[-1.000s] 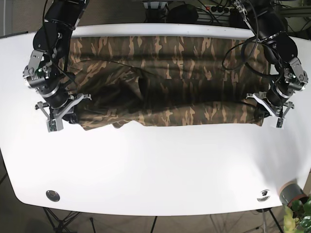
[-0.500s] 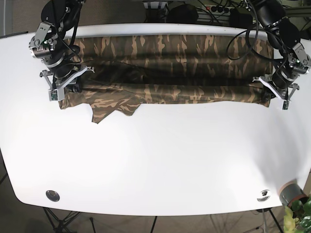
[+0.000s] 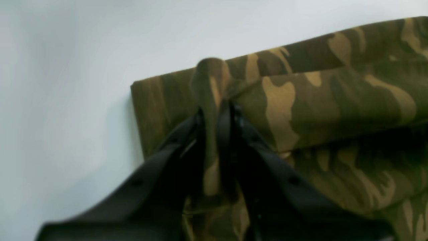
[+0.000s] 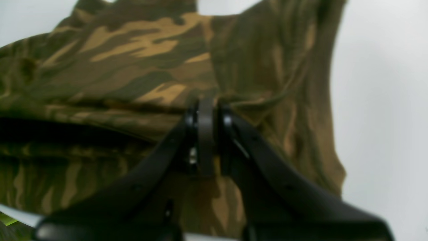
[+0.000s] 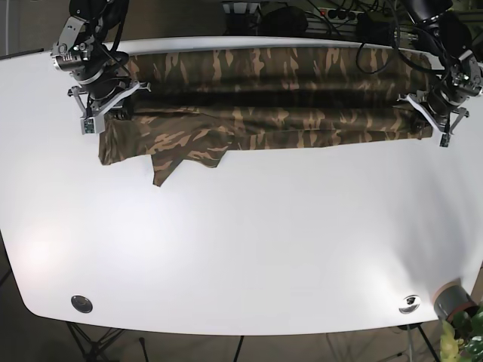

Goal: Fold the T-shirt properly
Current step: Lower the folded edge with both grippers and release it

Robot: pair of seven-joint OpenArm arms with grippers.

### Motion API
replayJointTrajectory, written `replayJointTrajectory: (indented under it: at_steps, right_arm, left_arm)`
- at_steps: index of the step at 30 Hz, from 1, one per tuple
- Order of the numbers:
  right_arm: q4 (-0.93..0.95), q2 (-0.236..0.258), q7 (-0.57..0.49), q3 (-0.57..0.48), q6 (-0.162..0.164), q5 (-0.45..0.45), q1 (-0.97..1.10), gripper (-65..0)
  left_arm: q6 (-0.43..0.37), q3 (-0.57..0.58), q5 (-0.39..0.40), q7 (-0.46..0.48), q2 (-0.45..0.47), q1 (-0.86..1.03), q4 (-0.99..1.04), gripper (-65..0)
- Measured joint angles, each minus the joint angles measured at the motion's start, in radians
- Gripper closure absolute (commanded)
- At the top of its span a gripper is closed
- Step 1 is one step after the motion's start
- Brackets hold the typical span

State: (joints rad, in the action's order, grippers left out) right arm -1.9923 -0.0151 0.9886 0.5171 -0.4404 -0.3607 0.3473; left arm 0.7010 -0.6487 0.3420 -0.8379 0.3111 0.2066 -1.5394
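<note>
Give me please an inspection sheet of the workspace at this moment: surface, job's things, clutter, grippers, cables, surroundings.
Surface: white table, bare across the near half.
Job's things: camouflage-patterned cotton T-shirt lying as a long band along the far edge; one flap hangs toward the near side at the base view's left.
Clutter: two small round metal fittings near the front corners.
Grippers: left gripper shut on a pinch of shirt fabric; right gripper shut on the fabric too.
Cables: black cables loop from the left arm over the shirt's far edge.
Surroundings: dark floor, a plant pot at the near corner, a power strip behind the table.
</note>
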Motion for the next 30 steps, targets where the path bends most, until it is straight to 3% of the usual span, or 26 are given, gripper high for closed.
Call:
replayJointTrajectory:
  at_steps: [7, 9, 16, 19, 23, 26, 30]
  right_arm:
    - [0.014, -0.001, 0.002, 0.011, 0.019, 0.021, 0.023, -33.6]
    - [0.012, 0.000, 0.001, 0.009, 0.019, 0.015, 0.023, -36.9]
    - [0.004, -0.001, 0.010, -0.001, 0.011, 0.016, -0.026, -39.0]
    - [0.032, 0.009, -0.010, -0.054, 0.021, 0.018, -0.092, -39.3]
    - [0.143, 0.002, 0.013, -0.111, 0.012, 0.005, -0.192, -39.3]
    - [0.228, 0.002, 0.081, -0.108, 0.018, 0.019, -0.258, -39.3]
    - [0.336, 0.013, 0.086, -0.105, 0.021, 0.024, -0.330, -39.3]
  left_arm:
    - [-0.003, 0.043, -0.011, -0.002, 0.036, 0.023, 0.000, -33.6]
    - [-0.004, 0.047, -0.011, 0.000, 0.034, 0.023, -0.005, -36.7]
    - [-0.003, 0.050, -0.007, -0.001, 0.028, 0.013, -0.024, -36.0]
    - [-0.004, 0.052, -0.007, -0.008, 0.014, -0.008, -0.060, -36.0]
    - [-0.007, 0.108, -0.007, 0.012, -0.016, -0.021, -0.089, -36.0]
    - [0.004, 0.155, -0.003, 0.003, -0.030, -0.006, -0.087, -36.0]
    - [-0.001, 0.152, -0.008, 0.001, -0.024, 0.024, -0.086, -36.0]
